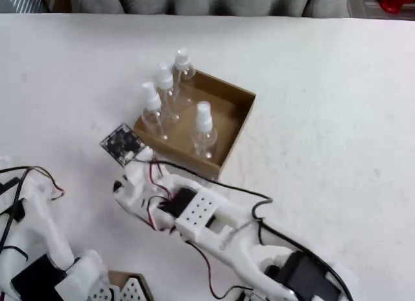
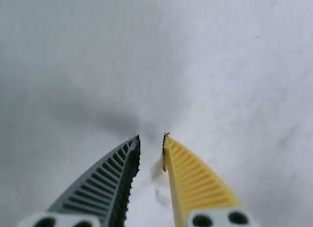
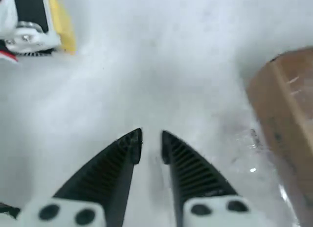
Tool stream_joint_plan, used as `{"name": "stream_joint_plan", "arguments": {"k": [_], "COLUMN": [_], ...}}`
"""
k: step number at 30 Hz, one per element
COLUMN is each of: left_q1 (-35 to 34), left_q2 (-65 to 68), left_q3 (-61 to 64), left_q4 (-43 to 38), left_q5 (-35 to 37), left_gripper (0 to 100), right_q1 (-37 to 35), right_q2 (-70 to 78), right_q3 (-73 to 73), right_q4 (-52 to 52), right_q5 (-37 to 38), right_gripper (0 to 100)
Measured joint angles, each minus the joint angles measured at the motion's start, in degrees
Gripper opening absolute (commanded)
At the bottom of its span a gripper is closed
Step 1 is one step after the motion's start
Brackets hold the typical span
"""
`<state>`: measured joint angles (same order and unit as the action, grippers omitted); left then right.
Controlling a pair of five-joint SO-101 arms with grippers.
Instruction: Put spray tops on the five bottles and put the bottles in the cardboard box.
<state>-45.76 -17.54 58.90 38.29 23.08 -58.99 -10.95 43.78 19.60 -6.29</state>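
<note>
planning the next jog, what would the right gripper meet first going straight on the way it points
Most likely the bare table; the right gripper points down at it, cardboard box off to the side. Depth is unclear.

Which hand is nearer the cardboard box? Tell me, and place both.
Right. The right hand sits just beside the cardboard box; the left hand is over the table, well away from it.

No legible text on any surface.
</note>
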Motion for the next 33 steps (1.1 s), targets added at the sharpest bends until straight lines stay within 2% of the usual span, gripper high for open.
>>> {"name": "stream_joint_plan", "arguments": {"k": [3, 7, 13, 19, 23, 26, 29, 33], "left_q1": [0.0, 0.0, 0.0, 0.0, 0.0, 0.0, 0.0, 0.0], "left_q2": [0.0, 0.0, 0.0, 0.0, 0.0, 0.0, 0.0, 0.0], "left_q3": [0.0, 0.0, 0.0, 0.0, 0.0, 0.0, 0.0, 0.0], "left_q4": [0.0, 0.0, 0.0, 0.0, 0.0, 0.0, 0.0, 0.0], "left_q5": [-0.1, -0.1, -0.1, -0.1, -0.1, -0.1, -0.1, -0.1], "left_gripper": [9, 9, 9, 9, 9, 9, 9, 9], "right_q1": [0.0, 0.0, 0.4, 6.2, 9.4, 10.5, 13.4, 14.6], "right_q2": [2.4, 2.2, -8.7, -22.4, -26.6, -26.6, -24.9, -17.8], "right_q3": [0.0, -1.5, -7.0, -12.8, -13.4, -13.4, -12.0, -7.5], "right_q4": [-1.0, 0.9, 18.5, 39.2, 47.6, 53.0, 53.3, 46.2], "right_q5": [-0.3, -0.4, 0.4, 12.8, 20.2, 22.4, 25.1, 30.6], "right_gripper": [22.0, 21.8, 19.7, 1.6, 1.9, 1.9, 1.9, 1.9]}}
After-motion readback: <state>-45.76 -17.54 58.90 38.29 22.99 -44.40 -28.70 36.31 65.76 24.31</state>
